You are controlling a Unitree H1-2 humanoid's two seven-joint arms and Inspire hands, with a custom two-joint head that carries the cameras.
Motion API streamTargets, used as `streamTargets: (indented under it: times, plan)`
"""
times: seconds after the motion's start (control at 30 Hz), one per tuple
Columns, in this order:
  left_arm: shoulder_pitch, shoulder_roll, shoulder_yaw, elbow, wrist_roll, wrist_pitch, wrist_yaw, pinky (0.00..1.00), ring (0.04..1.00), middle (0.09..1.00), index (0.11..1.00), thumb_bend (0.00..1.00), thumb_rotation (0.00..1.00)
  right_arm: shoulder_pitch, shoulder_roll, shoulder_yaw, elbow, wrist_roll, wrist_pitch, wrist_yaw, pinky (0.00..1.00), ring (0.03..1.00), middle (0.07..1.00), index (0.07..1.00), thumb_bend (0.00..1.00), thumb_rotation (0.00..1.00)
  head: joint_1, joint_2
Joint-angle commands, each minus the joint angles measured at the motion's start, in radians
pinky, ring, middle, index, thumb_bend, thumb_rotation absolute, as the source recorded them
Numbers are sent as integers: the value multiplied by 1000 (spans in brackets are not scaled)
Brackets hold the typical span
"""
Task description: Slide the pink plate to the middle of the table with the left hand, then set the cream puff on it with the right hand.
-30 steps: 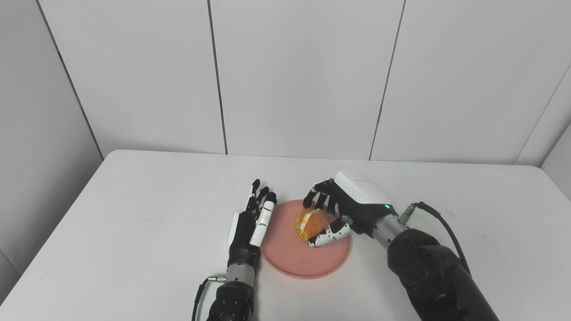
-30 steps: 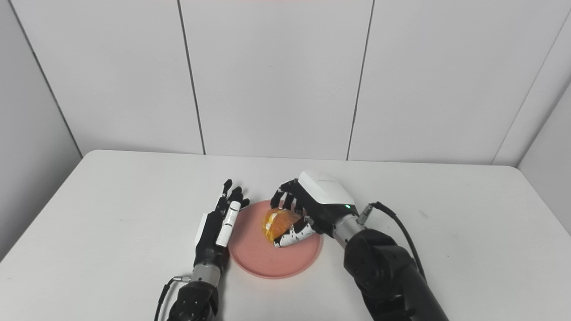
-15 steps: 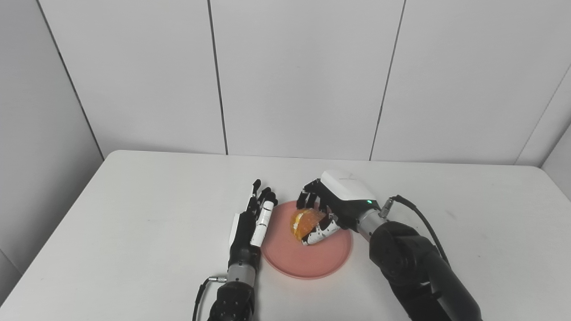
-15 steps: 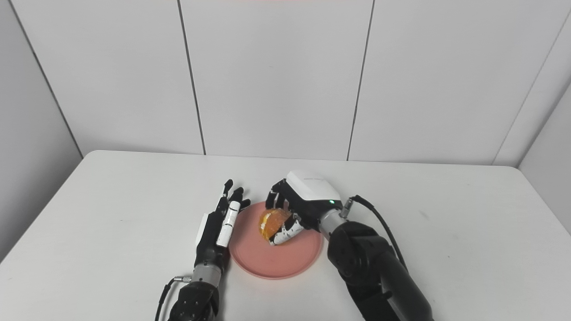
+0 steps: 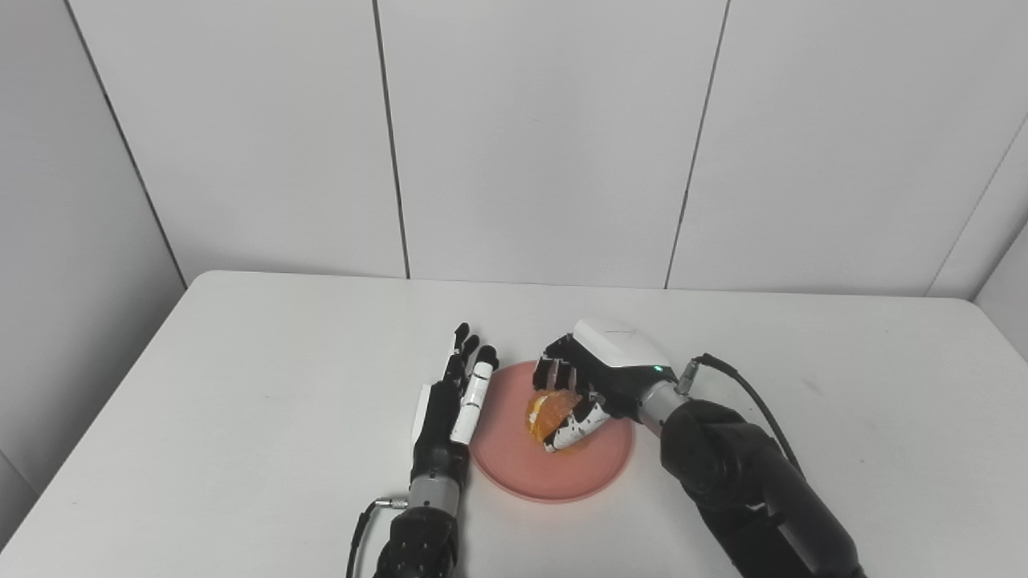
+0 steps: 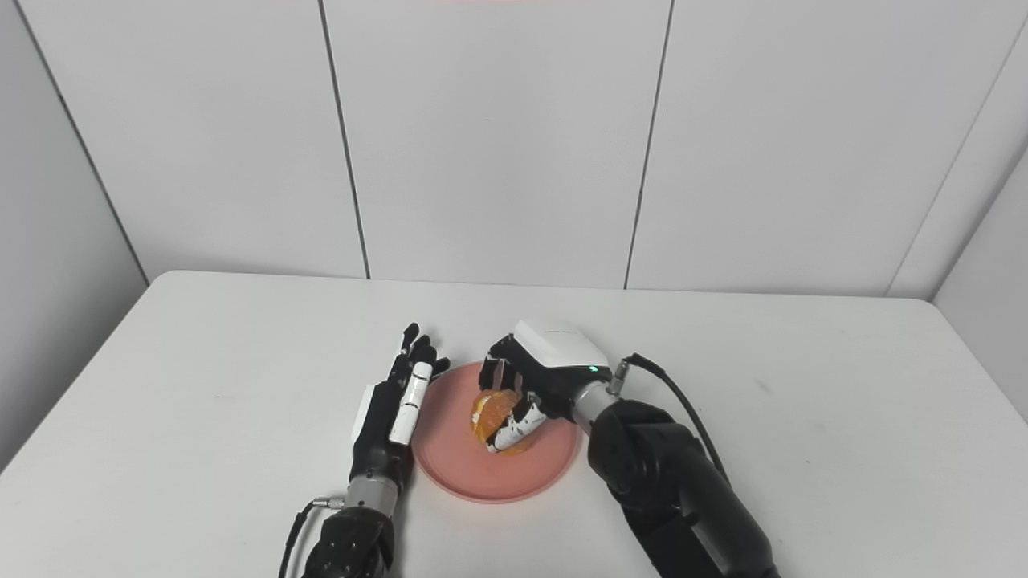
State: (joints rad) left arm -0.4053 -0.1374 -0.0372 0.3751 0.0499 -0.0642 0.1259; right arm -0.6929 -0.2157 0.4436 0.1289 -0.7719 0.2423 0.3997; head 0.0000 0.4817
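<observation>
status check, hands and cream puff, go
Left hand open beside pink plate. Right hand shut on cream puff, low over plate. Nothing in the way.

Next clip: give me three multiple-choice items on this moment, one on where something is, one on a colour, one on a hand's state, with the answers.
1. Where is the left hand?
A. on the round pink plate's left rim
B. at the table's far right corner
C. on top of the cream puff

2. What colour is the glossy cream puff?
A. green
B. orange-yellow
C. blue

3. What is the right hand doing?
A. lying flat and empty on the white table
B. closed around the cream puff over the plate
C. raised high above the table

Answers: 1 A, its fingers stretch along the round pink plate's left edge. 2 B, orange-yellow shows between the fingers. 3 B, the fingers and thumb wrap the puff low over the plate.
</observation>
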Motion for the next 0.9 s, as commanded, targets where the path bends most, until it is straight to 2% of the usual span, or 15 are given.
streamTargets:
  times: [0.0, 0.1, 0.2, 0.23, 0.27, 0.3, 0.37, 0.4, 0.43, 0.47, 0.5, 0.63, 0.87]
  plan:
    - [27, -28, -16, 40, -7, 72, -19, 875, 862, 966, 1000, 663, 890, -63, -1, 3, -16, -8, -24, -7, 267, 346, 412, 510, 525, 0, 0, 2]
    - [30, -29, -15, 38, -7, 74, -18, 873, 857, 950, 1000, 660, 888, -65, -4, 11, -14, -12, -23, -4, 266, 346, 411, 510, 525, 0, 0, 6]
    - [34, -30, -16, 33, -7, 79, -17, 881, 857, 972, 1000, 661, 885, -64, -6, 18, -19, -15, -12, 4, 270, 351, 415, 508, 527, 0, 0, 11]
    - [34, -29, -16, 33, -7, 78, -18, 883, 858, 975, 1000, 663, 884, -63, -6, 19, -23, -16, -6, 9, 314, 396, 446, 500, 529, 0, 0, 11]
    - [34, -29, -15, 34, -8, 78, -19, 883, 861, 970, 1000, 666, 885, -61, -8, 19, -26, -17, -4, 12, 432, 512, 509, 473, 527, 0, 0, 12]
    - [34, -29, -15, 32, -8, 81, -19, 883, 861, 969, 1000, 666, 885, -58, -11, 22, -30, -22, -6, 13, 444, 524, 514, 470, 526, 1, -1, 15]
    - [35, -29, -15, 28, -8, 86, -18, 879, 861, 962, 1000, 663, 889, -57, -26, 42, -41, -57, -6, 23, 556, 621, 648, 489, 525, 118, -3, 17]
    - [35, -29, -15, 27, -7, 86, -17, 880, 863, 959, 1000, 658, 889, -57, -34, 52, -46, -75, -10, 28, 626, 674, 696, 577, 740, 182, -3, 18]
    - [35, -29, -15, 27, -5, 86, -15, 877, 863, 957, 1000, 657, 889, -57, -42, 63, -52, -95, -12, 32, 695, 721, 734, 633, 868, 223, -3, 18]
    - [34, -30, -14, 27, -4, 86, -12, 867, 859, 952, 1000, 654, 889, -57, -49, 70, -56, -110, -15, 35, 813, 796, 791, 687, 947, 268, -3, 21]
    - [34, -30, -14, 28, -3, 86, -10, 858, 856, 947, 1000, 653, 890, -56, -55, 75, -59, -122, -20, 32, 920, 864, 836, 723, 984, 304, -3, 21]
    - [32, -30, -10, 34, -8, 81, -11, 845, 857, 945, 1000, 652, 890, -53, -68, 84, -68, -156, -39, 18, 994, 931, 881, 752, 1000, 365, -5, 26]
    - [34, -30, -9, 25, -14, 87, -19, 849, 871, 951, 1000, 644, 892, -51, -78, 84, -97, -190, -42, 32, 1000, 928, 900, 772, 1000, 411, -9, 32]
